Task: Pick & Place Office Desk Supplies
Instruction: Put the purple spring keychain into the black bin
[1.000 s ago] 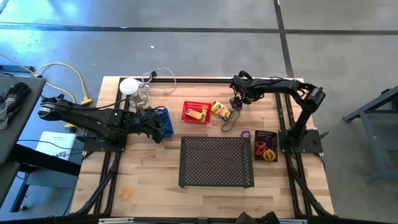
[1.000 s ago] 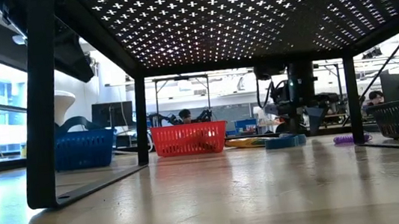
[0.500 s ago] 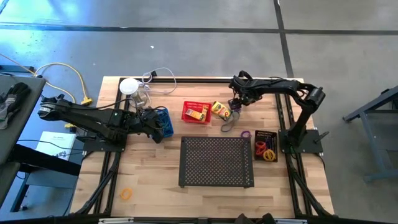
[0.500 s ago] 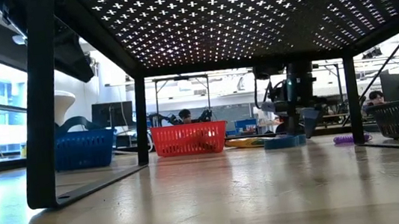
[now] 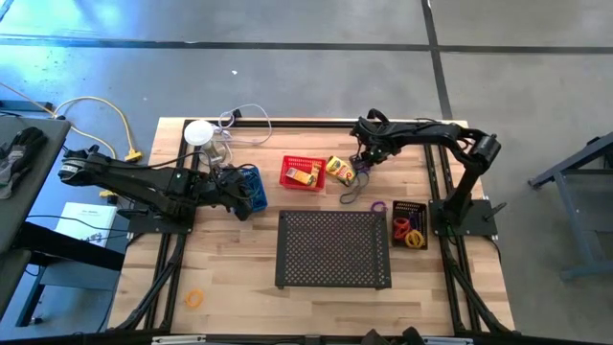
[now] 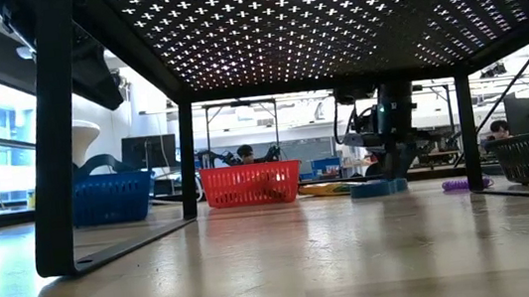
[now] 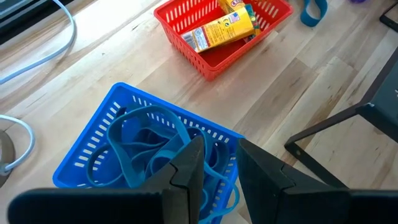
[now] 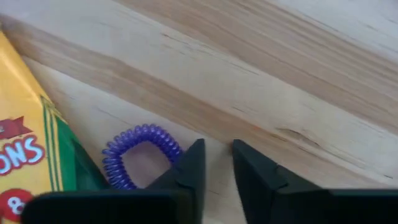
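My left gripper (image 7: 217, 165) is part open above the blue basket (image 5: 251, 184), which holds blue bands (image 7: 146, 146) and stands on the table. My right gripper (image 8: 216, 158) points down at the bare wood beside a yellow crayon box (image 5: 339, 170). Its fingers are nearly together, with only a thin slit of wood showing between them. A purple coil band (image 8: 134, 152) lies on the table between the box (image 8: 25, 155) and one finger. The red basket (image 5: 302, 173) holds another crayon box (image 7: 221, 30). My left gripper has its fingers above the blue basket, near a corner (image 7: 217, 146). The fingers come slanting down from the table's left side. The basket stands on the table. My right gripper: the purple coil reaches the outer side of one finger (image 8: 189, 165); I cannot tell whether they touch.
A large black perforated tray (image 5: 333, 248) stands at the middle front. A black basket (image 5: 409, 223) with bands sits to its right, with a purple band (image 5: 378, 206) and a dark loop (image 5: 352, 190) nearby. A white disc (image 5: 199, 132) with cable lies far left, and a yellow band (image 5: 194, 298) near left.
My right gripper has shifted a little toward the table's left, closer to the crayon box, and in the low view its fingers have drawn together from a wide spread. Nothing on the table has moved.
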